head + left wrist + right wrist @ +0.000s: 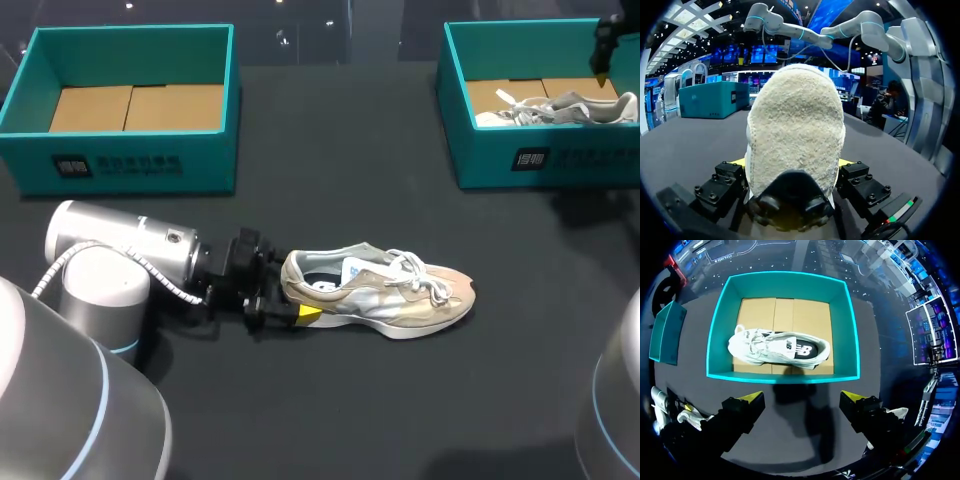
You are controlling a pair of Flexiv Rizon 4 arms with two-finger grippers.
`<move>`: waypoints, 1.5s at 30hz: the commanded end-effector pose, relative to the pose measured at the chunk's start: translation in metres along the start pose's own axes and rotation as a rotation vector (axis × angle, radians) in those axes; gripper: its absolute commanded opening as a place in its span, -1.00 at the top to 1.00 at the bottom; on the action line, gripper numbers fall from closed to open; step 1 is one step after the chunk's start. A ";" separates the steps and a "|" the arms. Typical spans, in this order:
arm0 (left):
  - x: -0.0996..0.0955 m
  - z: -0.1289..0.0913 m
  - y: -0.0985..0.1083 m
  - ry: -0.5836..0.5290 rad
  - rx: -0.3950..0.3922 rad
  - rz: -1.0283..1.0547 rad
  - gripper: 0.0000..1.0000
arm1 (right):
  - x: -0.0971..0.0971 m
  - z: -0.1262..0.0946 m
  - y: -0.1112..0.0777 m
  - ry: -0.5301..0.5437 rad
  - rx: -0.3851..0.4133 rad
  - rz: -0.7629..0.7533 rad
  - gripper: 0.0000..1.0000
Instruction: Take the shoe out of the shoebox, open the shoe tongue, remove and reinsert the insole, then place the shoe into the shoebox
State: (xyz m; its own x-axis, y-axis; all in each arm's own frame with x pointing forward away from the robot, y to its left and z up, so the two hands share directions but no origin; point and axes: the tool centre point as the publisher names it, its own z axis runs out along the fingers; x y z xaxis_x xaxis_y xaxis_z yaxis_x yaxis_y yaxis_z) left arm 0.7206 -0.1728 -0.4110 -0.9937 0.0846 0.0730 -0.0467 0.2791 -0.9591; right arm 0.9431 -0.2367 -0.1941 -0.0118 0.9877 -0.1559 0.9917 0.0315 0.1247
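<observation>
At the lower middle of the head view, a beige suede sneaker with white laces (pixel 385 295) stands on its sole on the dark table (pixel 400 400). Its toe points right, and it is outside both boxes. The left gripper (pixel 292 312) is at its heel, with the arm lying low across the table from the left side. In the left wrist view the sneaker's heel (pixel 795 125) fills the space between the fingers. A yellow fingertip (pixel 737 161) shows at each side of the heel and presses against it, so the left gripper (pixel 792 162) is clamped on the heel.

At the upper right, the right gripper (pixel 608 45) hangs over a teal cardboard shoebox (pixel 500 160). This box holds a white and grey sneaker (pixel 560 108) standing on its sole. In the right wrist view the right gripper (pixel 802 399) has its fingers wide apart. The box (pixel 785 379) and its sneaker (pixel 777 347) are ahead of them.

At the upper left stands a second teal cardboard shoebox (pixel 130 165), its brown floor showing.
</observation>
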 end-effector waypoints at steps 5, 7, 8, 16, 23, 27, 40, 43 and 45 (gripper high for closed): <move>0.002 0.004 0.004 -0.002 0.000 0.000 1.00 | 0.051 -0.028 -0.041 -0.005 -0.017 0.040 -1.00; 0.002 0.004 0.004 -0.002 0.000 0.000 1.00 | 0.072 -0.033 -0.051 -0.014 -0.015 0.045 -1.00; 0.002 0.004 0.004 -0.002 0.000 0.000 1.00 | 0.084 -0.036 -0.056 -0.030 -0.018 0.041 -1.00; 0.002 0.004 0.004 -0.002 0.000 0.000 1.00 | 0.173 -0.056 -0.098 -0.029 -0.039 0.085 -1.00; 0.002 0.004 0.004 -0.002 0.000 0.000 1.00 | 0.239 -0.078 -0.128 -0.035 -0.034 0.114 -1.00; 0.002 0.004 0.004 -0.002 0.000 0.000 1.00 | 0.239 -0.078 -0.128 -0.035 -0.034 0.114 -1.00; 0.002 0.004 0.004 -0.002 0.000 0.000 1.00 | 0.279 -0.079 -0.141 -0.074 -0.045 0.130 -1.00; 0.002 0.004 0.004 -0.002 0.000 0.000 1.00 | 0.302 -0.078 -0.154 -0.076 -0.061 0.154 -1.00; 0.002 0.004 0.004 -0.002 0.000 0.000 1.00 | 0.315 -0.076 -0.161 -0.075 -0.062 0.163 -1.00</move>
State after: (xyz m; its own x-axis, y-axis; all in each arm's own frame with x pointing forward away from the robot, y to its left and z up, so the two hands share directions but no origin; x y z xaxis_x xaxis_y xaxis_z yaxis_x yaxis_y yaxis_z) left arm 0.7207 -0.1729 -0.4111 -0.9938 0.0845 0.0727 -0.0465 0.2786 -0.9593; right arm 0.7746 0.0542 -0.1802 0.1446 0.9779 -0.1513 0.9732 -0.1129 0.2005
